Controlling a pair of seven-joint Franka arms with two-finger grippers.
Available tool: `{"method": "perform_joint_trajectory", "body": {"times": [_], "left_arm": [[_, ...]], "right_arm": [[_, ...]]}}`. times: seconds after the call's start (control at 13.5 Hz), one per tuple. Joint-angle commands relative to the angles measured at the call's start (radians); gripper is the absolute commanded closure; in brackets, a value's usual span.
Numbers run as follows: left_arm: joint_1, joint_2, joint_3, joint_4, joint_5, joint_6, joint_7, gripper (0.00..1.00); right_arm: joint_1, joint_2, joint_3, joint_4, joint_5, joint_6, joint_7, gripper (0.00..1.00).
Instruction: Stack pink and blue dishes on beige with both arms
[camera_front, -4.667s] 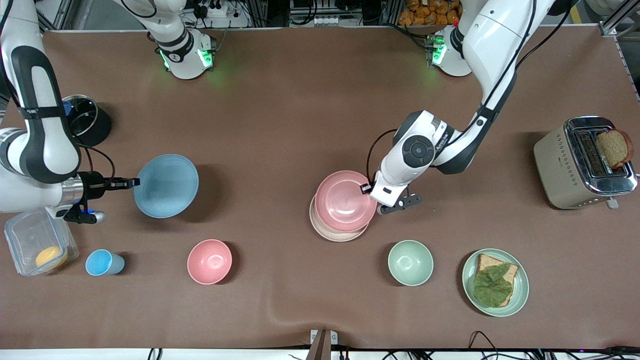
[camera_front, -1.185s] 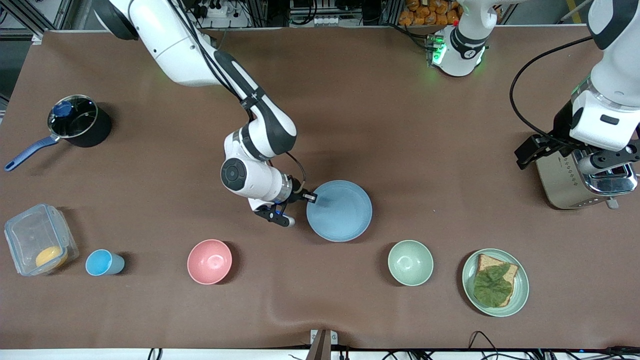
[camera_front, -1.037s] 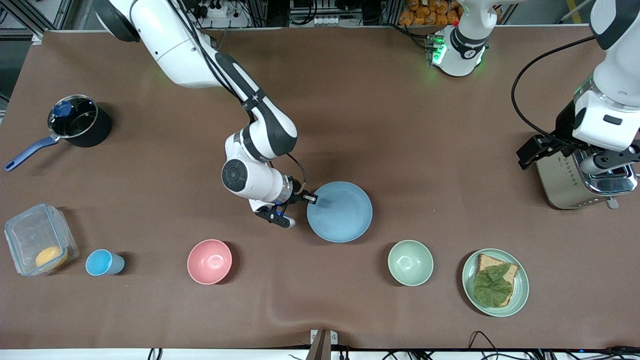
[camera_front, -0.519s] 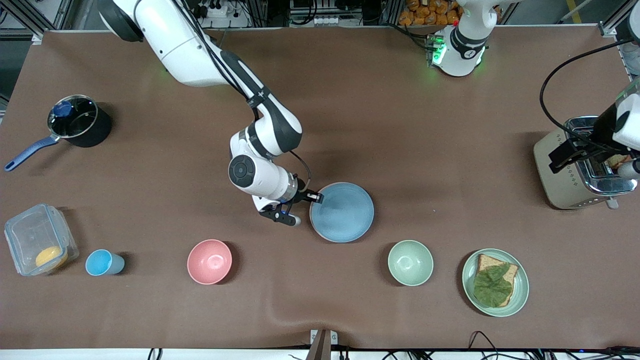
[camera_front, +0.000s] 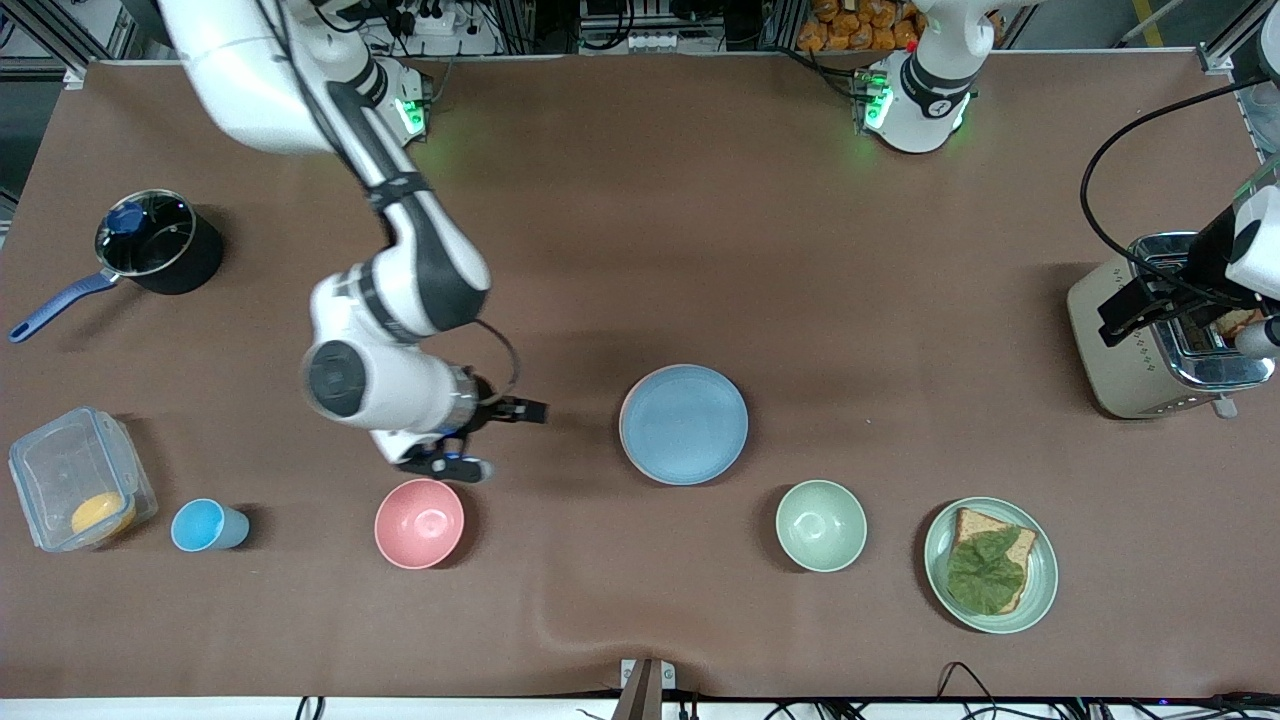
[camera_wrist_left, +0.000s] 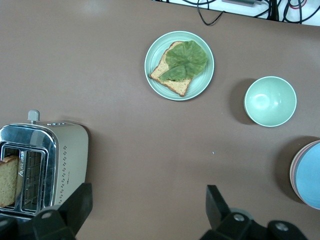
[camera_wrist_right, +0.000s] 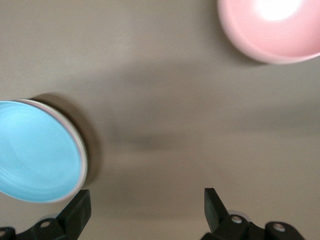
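Note:
The light blue plate (camera_front: 683, 424) lies on top of the stack in the middle of the table. Under it, only thin rims of the pink plate (camera_wrist_left: 293, 172) and the beige plate (camera_wrist_right: 85, 160) show. My right gripper (camera_front: 528, 410) stands open and empty above the table between the stack and the pink bowl, apart from the blue plate (camera_wrist_right: 35, 152). Its own view shows the right gripper (camera_wrist_right: 147, 216) with nothing between its fingers. My left gripper (camera_front: 1118, 318) hangs open high over the toaster; the left gripper (camera_wrist_left: 147, 216) is empty in its view too.
A pink bowl (camera_front: 419, 523), a blue cup (camera_front: 203, 525) and a clear box (camera_front: 75, 492) sit toward the right arm's end. A green bowl (camera_front: 821, 525), a green plate with bread (camera_front: 990, 565) and a toaster (camera_front: 1160, 325) sit toward the left arm's end. A black pot (camera_front: 160, 255) is toward the right arm's end as well.
The right gripper set the blue plate on the stack, let go of it and drew back toward the pink bowl. The left arm moved from the stack to over the toaster.

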Motion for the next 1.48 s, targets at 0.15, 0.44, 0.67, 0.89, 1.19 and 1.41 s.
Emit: {"method": "perform_joint_trajectory", "body": {"times": [0.15, 0.44, 0.67, 0.89, 1.19, 1.41], "left_arm": [[0.003, 0.006, -0.002, 0.029, -0.005, -0.067, 0.014, 0.0], [0.0, 0.0, -0.008, 0.052, -0.013, -0.106, 0.04, 0.0], [-0.006, -0.003, -0.013, 0.052, -0.016, -0.143, 0.04, 0.0], [-0.009, -0.003, -0.013, 0.049, -0.016, -0.147, 0.042, 0.0], [-0.006, -0.011, -0.014, 0.049, -0.016, -0.149, 0.042, 0.0], [-0.008, -0.017, -0.014, 0.042, -0.014, -0.156, 0.043, 0.0]], "right_arm": [[-0.181, -0.153, 0.019, -0.037, -0.158, -0.183, -0.245, 0.0], [-0.278, -0.359, 0.019, -0.149, -0.201, -0.239, -0.328, 0.0], [-0.278, -0.468, 0.021, -0.169, -0.273, -0.254, -0.432, 0.0], [-0.283, -0.512, 0.021, -0.158, -0.288, -0.284, -0.451, 0.0], [-0.326, -0.523, 0.019, -0.105, -0.291, -0.35, -0.511, 0.0], [-0.333, -0.554, 0.021, -0.1, -0.285, -0.381, -0.494, 0.0]]}}
